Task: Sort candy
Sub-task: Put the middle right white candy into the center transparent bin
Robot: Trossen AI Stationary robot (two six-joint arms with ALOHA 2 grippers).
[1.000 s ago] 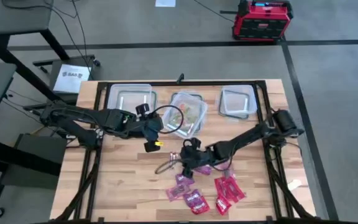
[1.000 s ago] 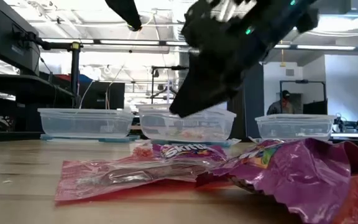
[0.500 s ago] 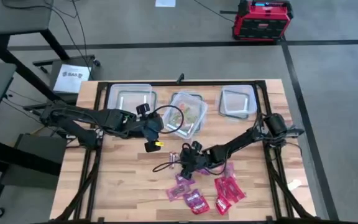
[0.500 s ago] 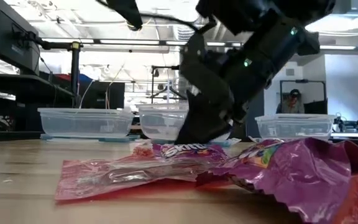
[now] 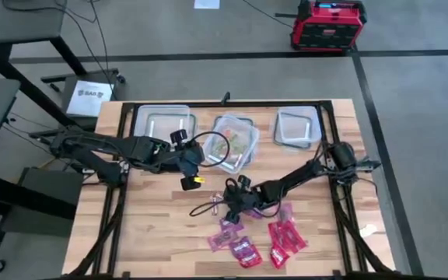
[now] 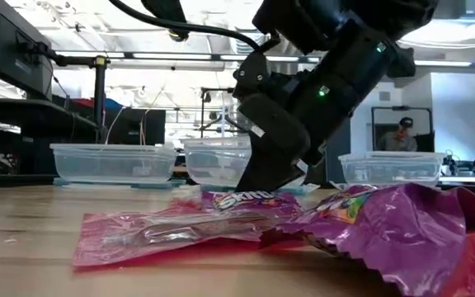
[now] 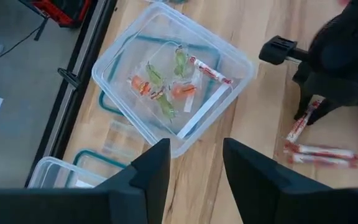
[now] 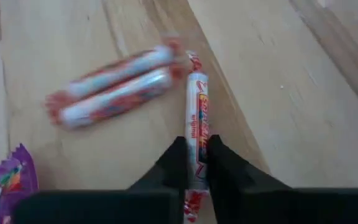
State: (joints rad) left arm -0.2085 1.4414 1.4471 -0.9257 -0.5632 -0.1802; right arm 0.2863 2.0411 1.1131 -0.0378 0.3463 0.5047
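Here my right pincer [image 8: 196, 163] pinches the candy roll [image 8: 197, 118] on the bench [image 8: 73, 50]; its long axis runs straight ahead of me, two more rolls [image 8: 114, 86] just beside.

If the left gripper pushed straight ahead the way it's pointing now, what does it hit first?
Most likely the clear middle container holding a few wrapped sweets. The left gripper hangs open just short of its near wall, aimed at it. Depth is uncertain, so it could pass over the rim instead.
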